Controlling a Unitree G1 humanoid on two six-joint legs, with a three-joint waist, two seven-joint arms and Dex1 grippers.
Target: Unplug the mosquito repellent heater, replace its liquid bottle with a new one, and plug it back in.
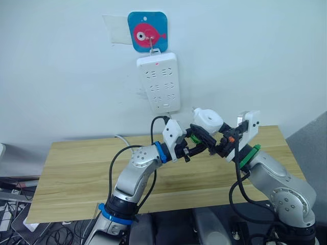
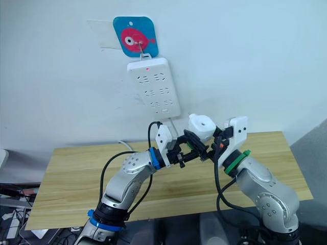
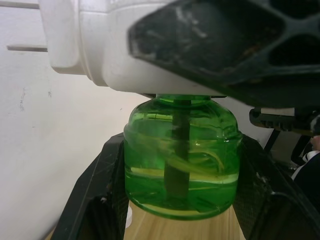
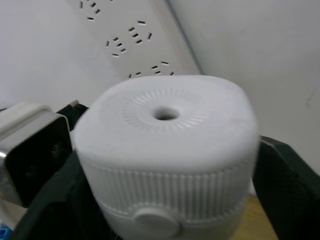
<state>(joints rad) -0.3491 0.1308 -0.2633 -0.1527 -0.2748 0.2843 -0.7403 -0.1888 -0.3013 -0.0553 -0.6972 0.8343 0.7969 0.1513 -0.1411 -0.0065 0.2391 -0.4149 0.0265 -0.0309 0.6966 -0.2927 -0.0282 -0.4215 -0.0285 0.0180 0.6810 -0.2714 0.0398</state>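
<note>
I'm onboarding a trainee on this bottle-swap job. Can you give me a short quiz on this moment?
1. True or false: the heater is plugged into the power strip.
2. What does the left hand grip? A) green bottle B) cable C) power strip
3. Fill in: the right hand holds the ____.

Key: 1 false, it is held in the air over the table; 2 A; 3 heater.

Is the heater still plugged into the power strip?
No, the heater is held in mid-air between both end effectors, clear of the power strip on the wall.
</note>
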